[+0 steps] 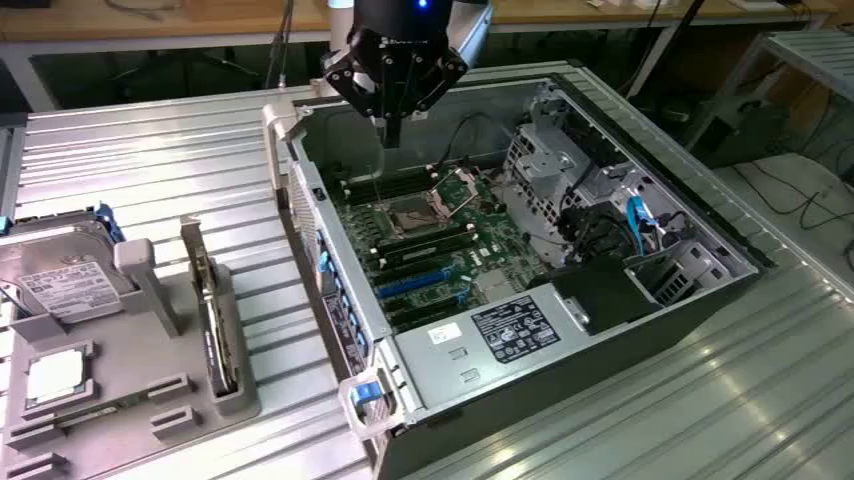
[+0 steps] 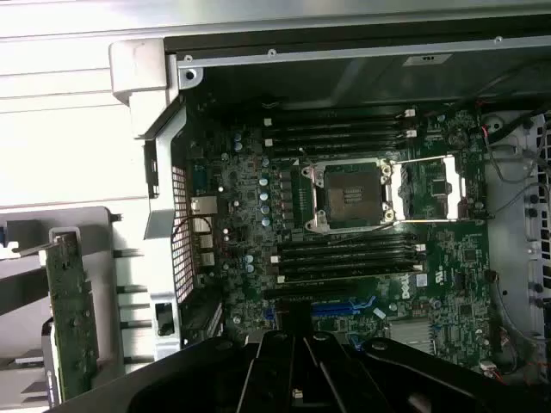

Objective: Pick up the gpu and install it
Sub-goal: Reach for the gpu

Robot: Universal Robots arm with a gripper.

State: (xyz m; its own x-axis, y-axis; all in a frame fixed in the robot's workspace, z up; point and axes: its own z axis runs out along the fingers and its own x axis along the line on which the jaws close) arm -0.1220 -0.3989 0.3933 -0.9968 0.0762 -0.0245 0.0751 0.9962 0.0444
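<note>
The gripper (image 2: 291,348) is seen closest, its dark fingers pressed together with nothing held between them. It is hung over the open computer case (image 1: 310,235), above the far end of the motherboard (image 1: 447,255), and nothing is touched by it. Beneath it the bare processor socket (image 2: 349,194) is exposed, with its metal retaining frame lifted, and black memory slots (image 2: 344,249) are laid along both sides of the socket. The case is laid on its side in the middle of the ribbed metal worktop (image 1: 147,160). The gpu (image 1: 214,330) is kept outside the case: it is stood on edge in a slot of the grey holder tray (image 1: 160,410), which is set at the worktop's near corner on the exterior view's left, just beside the case's wall. The card is well apart from the gripper. A hard drive (image 1: 60,275) with a white label is propped in the same tray, on the side away from the case.
</note>
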